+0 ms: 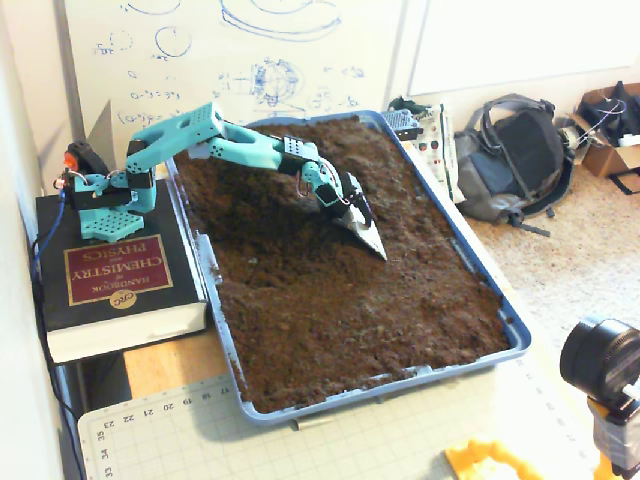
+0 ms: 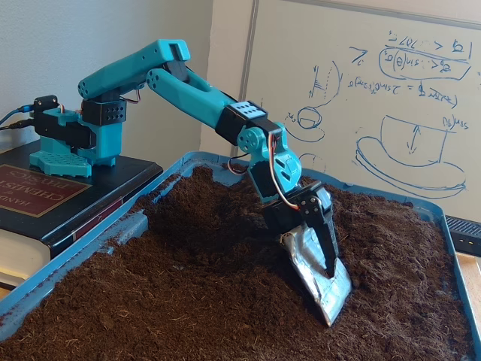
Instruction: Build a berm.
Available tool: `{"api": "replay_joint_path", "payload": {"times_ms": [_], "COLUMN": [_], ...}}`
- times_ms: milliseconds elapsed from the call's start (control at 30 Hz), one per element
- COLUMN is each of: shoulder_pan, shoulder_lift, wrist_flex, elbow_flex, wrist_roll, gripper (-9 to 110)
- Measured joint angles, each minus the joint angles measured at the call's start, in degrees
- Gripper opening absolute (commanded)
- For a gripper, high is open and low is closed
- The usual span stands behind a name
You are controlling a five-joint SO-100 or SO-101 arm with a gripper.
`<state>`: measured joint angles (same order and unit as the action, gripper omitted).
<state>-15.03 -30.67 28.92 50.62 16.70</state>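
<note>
The gripper [image 2: 328,265] is clamped on a foil blade [image 2: 322,277]; soil [image 1: 340,300] is best pushed steadily toward the berm [image 2: 218,207].

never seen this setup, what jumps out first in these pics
A blue tray brim-full of dark soil fills the table. A teal arm, bolted atop a chemistry handbook at the left in both fixed views, reaches in; its pincer carries a silvery blade angled tip-down into the soil.

The black book [image 1: 118,285] reads "Handbook of Chemistry and Physics"; the cutting mat [image 1: 330,440] bears ruler numbers.
</note>
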Motion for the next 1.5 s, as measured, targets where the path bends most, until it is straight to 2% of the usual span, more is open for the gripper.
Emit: {"api": "replay_joint_path", "payload": {"times_ms": [233,1067,1500], "shoulder_pan": [0.09,0.62,0.62], "shoulder_lift": [-3.69,-20.74,-29.27], "wrist_flex": [0.0,0.0,2.02], "elbow_flex": [4.92,29.62,33.49], "wrist_roll": [3.78,4.66,4.66], "gripper": [0,0,0]}}
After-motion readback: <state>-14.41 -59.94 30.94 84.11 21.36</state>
